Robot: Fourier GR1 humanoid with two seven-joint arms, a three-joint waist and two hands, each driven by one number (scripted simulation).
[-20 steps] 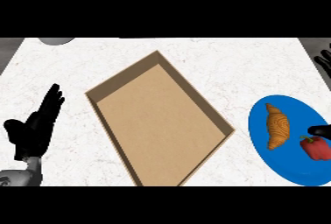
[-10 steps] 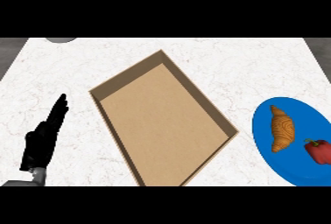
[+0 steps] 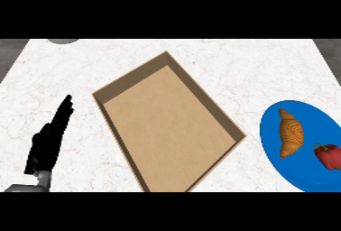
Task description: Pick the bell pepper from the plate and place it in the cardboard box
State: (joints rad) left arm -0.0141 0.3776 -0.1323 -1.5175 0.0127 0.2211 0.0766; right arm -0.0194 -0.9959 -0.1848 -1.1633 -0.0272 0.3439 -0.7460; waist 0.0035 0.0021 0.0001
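Nothing done yet: bell pepper sits on your plate, right worktop edge; cardboard box holds nothing. Left hand flat, fingers pressed together, holding nothing.

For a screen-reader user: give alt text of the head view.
A red bell pepper lies beside a croissant on a blue plate at right, an open cardboard box mid-counter. The left robot hand rests open at left.

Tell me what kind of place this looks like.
Probably a kitchen counter: a white marbled countertop holds a blue plate with a croissant and a red bell pepper, beside an open cardboard box.
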